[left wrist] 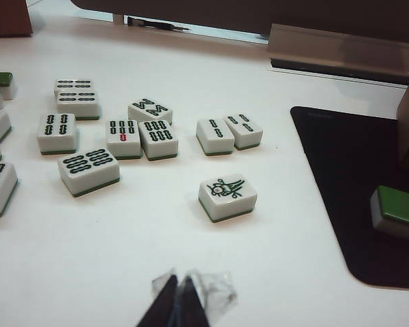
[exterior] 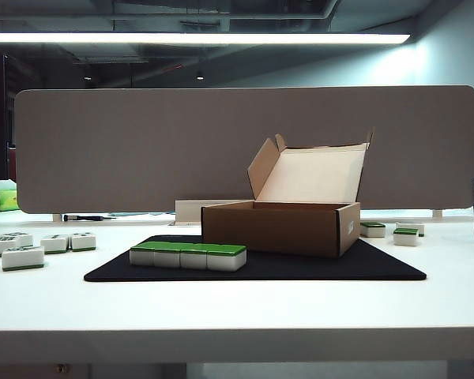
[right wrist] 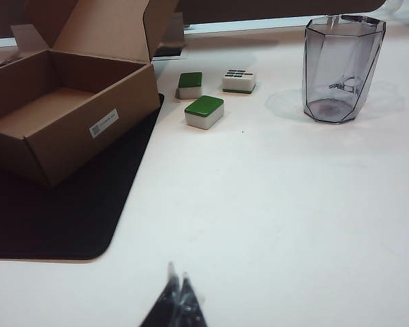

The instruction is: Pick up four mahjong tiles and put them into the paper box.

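Sitting pinched together over bare white table point(left wrist: 123, 259), left gripper point(left wrist: 178, 300) holds nothing; loose face-up tiles point(left wrist: 150, 136) ahead, bird tile point(left wrist: 227, 196) nearest. Right gripper point(right wrist: 178, 303) likewise closed, empty. Paper box point(right wrist: 61, 116) ahead of it, lid up, white label point(right wrist: 103, 123) unreadable. Mahjong tiles point(exterior: 188, 255) in a row on black mat point(exterior: 300, 268), touching, just before box.

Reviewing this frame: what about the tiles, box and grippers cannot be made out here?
- mahjong tiles: faces hidden, green backs up, exterior view.
- paper box floor: hidden behind its front wall, exterior view.
- box label: print too small, right wrist view.
- left gripper, right gripper: shut, cut off by the frame edge.
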